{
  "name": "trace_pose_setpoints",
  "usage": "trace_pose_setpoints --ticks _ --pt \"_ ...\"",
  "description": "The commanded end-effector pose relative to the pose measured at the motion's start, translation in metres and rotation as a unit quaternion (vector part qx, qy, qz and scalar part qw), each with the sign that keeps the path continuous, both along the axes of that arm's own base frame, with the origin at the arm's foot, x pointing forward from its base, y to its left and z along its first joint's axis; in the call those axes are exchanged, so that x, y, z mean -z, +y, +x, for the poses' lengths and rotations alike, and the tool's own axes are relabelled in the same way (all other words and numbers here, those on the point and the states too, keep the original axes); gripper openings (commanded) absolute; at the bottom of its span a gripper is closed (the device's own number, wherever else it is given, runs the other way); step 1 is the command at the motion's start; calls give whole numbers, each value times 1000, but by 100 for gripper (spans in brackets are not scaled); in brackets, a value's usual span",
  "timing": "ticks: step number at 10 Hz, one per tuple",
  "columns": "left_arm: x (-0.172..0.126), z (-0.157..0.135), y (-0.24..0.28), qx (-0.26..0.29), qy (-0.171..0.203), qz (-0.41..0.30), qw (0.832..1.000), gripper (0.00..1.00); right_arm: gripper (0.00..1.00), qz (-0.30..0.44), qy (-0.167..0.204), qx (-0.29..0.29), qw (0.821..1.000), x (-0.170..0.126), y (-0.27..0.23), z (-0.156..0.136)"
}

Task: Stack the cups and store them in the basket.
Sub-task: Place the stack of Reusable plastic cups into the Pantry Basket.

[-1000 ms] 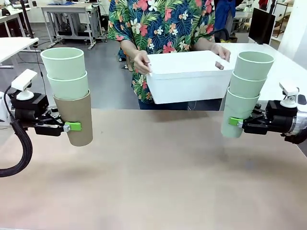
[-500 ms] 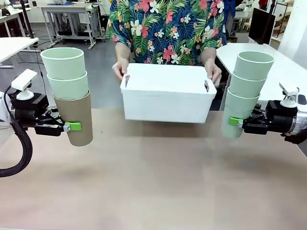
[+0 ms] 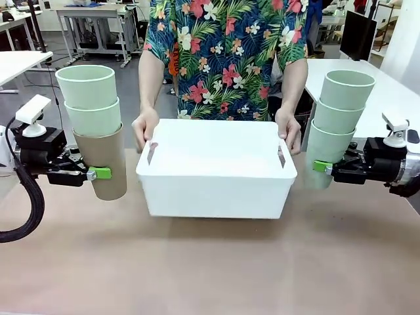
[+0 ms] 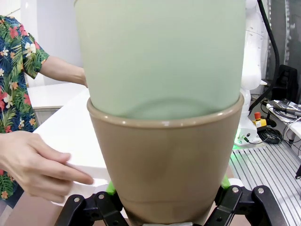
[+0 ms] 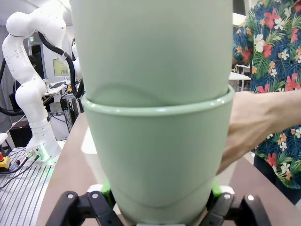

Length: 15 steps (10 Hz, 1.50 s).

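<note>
A stack of three cups hangs at the left above the table: a tan cup [image 3: 105, 164] at the bottom with two mint cups [image 3: 88, 88] nested in it. My left gripper [image 3: 88, 174] is shut on the tan cup [image 4: 164, 160], which carries a mint cup [image 4: 160, 56]. At the right my right gripper [image 3: 321, 167] is shut on the lowest of three nested mint cups [image 3: 338, 115]; its wrist view shows that cup [image 5: 160, 155] close up. Between the two stacks stands the white basket [image 3: 216, 193], with a person's hands [image 3: 144, 128] on both of its ends.
The person in a flowered shirt stands at the far edge behind the basket. One hand [image 4: 37, 165] rests on the basket's rim [image 4: 70, 136], the other hand [image 5: 249, 122] is beside my right stack. The brown tabletop [image 3: 210, 269] lies in front.
The person has carried the basket from just right of the middle down to the table's middle between the stacks. Both arms and their stacks have stayed still.
</note>
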<state>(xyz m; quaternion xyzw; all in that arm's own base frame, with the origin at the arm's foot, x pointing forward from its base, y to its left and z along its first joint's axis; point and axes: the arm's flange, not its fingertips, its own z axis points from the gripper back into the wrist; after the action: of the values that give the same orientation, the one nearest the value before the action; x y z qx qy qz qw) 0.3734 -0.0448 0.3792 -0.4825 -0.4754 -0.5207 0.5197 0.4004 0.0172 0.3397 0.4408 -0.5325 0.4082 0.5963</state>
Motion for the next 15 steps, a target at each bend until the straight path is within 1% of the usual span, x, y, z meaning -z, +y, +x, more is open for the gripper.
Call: trace_pose_setpoints --ticks 1,15 --pt "-3 0 -1 1 -2 -5 1000 85 84 4 -10 -2 1000 -3 0 0" --pt "-3 0 -1 1 -2 -5 1000 85 84 4 -10 -2 1000 -3 0 0"
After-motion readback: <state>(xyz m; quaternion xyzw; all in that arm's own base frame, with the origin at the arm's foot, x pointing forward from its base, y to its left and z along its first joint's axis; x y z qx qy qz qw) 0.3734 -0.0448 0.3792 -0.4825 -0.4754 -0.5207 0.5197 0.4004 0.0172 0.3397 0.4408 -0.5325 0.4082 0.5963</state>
